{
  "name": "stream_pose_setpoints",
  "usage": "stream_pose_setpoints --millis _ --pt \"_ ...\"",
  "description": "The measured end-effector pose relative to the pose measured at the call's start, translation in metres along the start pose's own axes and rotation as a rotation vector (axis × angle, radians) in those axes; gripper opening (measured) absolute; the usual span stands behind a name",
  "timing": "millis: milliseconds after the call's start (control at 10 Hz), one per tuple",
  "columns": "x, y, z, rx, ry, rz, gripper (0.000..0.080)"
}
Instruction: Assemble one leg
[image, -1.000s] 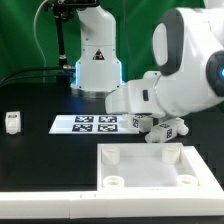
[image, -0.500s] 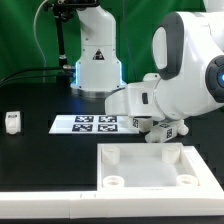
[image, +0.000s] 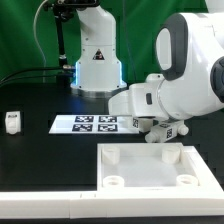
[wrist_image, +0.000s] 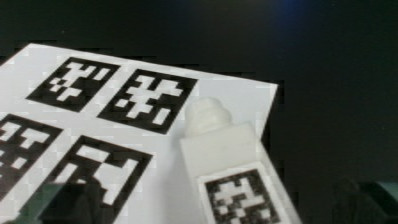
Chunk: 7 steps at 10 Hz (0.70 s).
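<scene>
Starting with the exterior view: the white Panda arm's two-finger gripper (image: 141, 112) hangs low over the black table (image: 40, 160), just off the 3 o'clock end of the thin flat white marker board (image: 92, 123). Small white tagged shapes crowd the fingers. Whether the jaws are spread or pinching something cannot be told here. The large white square plastic panel with raised rim and round corner sockets (image: 150, 152) lies near, at 6 o'clock from the gripper. A separate small white tagged peg (image: 12, 121) stands well apart at 9 o'clock, beyond the board's far end.

Wrist view: the leg, a small white blocky plastic peg with a black-and-white square tag (wrist_image: 228, 170), lies directly below the wrist. It overlaps one edge of the marker board (wrist_image: 107, 110). It rests there and is not lifted. Its long axis runs roughly along that edge, with the rounded tip away from the camera and the tagged body nearer. Both fingertips show at the bottom corners, spread apart, so the leg is not gripped.

Judgement: this leg is far nearer than the separate peg. The jaws should close across its short width, square to the long axis.
</scene>
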<state>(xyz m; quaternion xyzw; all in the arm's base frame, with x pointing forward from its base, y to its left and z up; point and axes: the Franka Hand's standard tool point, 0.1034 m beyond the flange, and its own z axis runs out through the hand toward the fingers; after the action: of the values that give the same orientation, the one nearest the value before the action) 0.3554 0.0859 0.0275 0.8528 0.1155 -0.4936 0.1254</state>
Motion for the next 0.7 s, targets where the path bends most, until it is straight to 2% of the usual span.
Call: stream_pose_setpoints --millis 200,600,700 --pt "0.0076 0.0000 0.0052 0.003 0.007 0.001 0.0649" --pt "0.0078 -0.0018 0.0056 0.003 0.004 -0.008 0.0649" --pt "0.0078 -0.0017 0.0056 0.002 0.004 -0.008 0.0562"
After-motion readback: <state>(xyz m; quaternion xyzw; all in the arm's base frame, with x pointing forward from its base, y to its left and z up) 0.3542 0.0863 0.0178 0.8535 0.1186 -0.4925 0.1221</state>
